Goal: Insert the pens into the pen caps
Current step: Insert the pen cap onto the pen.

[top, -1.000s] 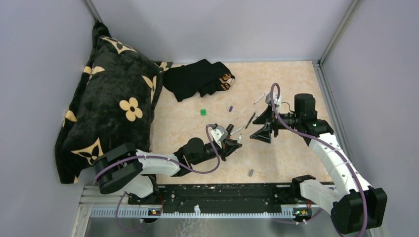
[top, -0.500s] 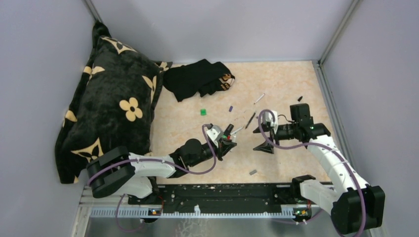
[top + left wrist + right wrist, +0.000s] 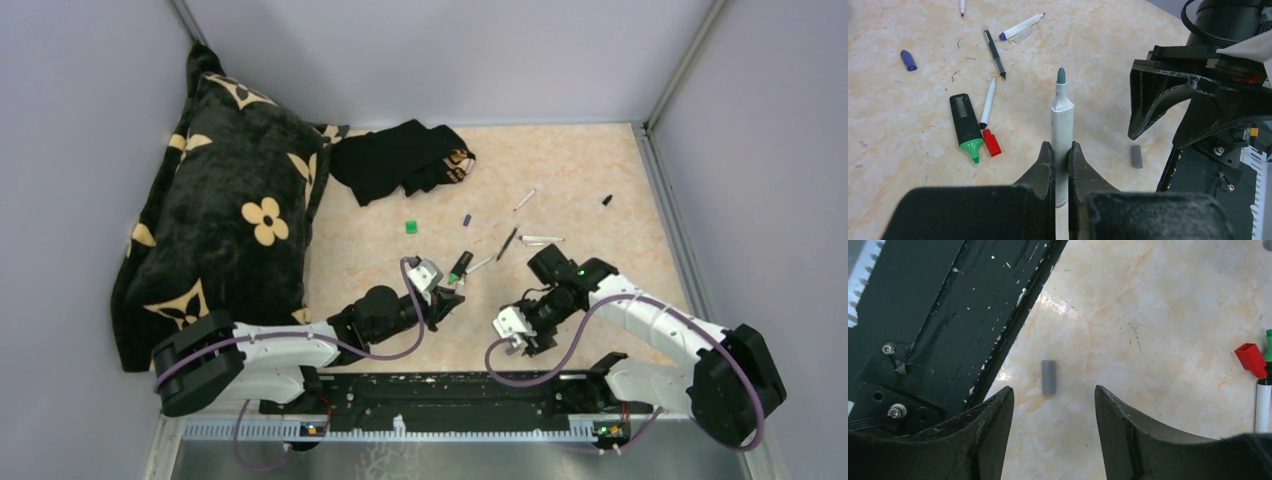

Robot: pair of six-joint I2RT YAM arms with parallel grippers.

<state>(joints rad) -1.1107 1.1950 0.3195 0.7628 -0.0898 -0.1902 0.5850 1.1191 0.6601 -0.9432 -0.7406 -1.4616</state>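
Cap [image 3: 1048, 377], grey, flat on the table [image 3: 1158, 315] beside the black base rail [image 3: 948, 315], just beyond the tips of the right gripper [image 3: 1054, 399]. Lies in line with the gap, touching neither finger. Spread wide there, holding nothing. Left gripper [image 3: 1062, 152] clenched on a white pen [image 3: 1062, 120], tip pointing away from the wrist. Red cap [image 3: 992, 142] just beside the highlighter [image 3: 965, 127], further out on the table.

- White-shelled left arm [image 3: 285, 345] and right arm [image 3: 655, 318], black joints.
- Purple cable [image 3: 490, 362] loops along each.
- Matte black, scuffed fingers [image 3: 993, 430]; small green indicator light [image 3: 581, 271].
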